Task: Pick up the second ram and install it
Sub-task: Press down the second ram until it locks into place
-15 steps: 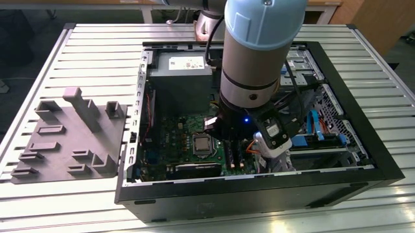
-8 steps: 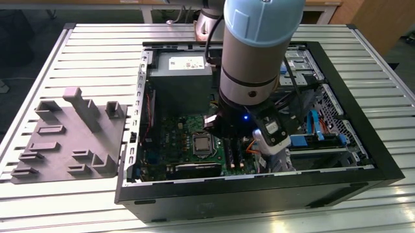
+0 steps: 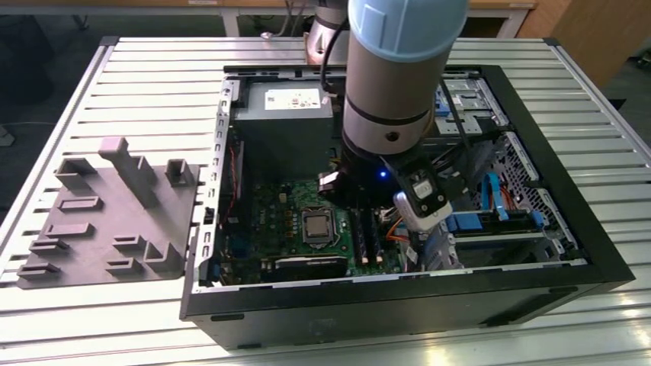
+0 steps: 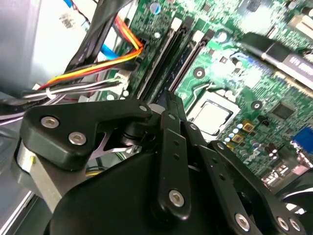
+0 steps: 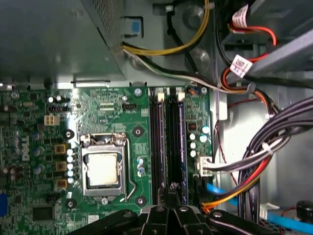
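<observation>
A: In the exterior view, the arm reaches down into the open computer case lying on the slatted surface, and the end effector hangs low over the green motherboard, just above the memory slots beside the CPU socket. A grey fixture tray sits on the surface at that view's left, well apart.

B: And the second wrist view?

A: The end effector has its fingers drawn close together, tips right over the slots. The second ram isn't pinched between them.

B: The first wrist view?

A: The end effector is lined up with the two slots. The second ram, a bluish board, appears to stand in the slot nearer the cables; a similar stick fills the slot nearer the CPU socket.

B: Risks?

A: I'd judge a tilted press could leave one end unlatched, or the fingers could snag those cables.
</observation>
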Action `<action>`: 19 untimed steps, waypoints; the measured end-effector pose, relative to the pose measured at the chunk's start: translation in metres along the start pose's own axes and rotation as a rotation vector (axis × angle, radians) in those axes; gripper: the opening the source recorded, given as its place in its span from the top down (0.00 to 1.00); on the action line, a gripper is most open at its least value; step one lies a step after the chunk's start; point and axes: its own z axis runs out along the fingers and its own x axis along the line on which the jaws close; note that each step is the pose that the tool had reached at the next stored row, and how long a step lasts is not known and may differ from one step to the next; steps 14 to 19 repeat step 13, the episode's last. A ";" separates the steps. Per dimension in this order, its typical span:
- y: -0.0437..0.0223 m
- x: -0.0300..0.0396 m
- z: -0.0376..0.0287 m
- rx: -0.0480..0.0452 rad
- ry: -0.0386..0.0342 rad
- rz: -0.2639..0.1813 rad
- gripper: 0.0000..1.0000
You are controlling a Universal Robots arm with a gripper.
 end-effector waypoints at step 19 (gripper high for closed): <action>0.0117 0.0006 0.0003 0.0000 0.0000 0.000 0.89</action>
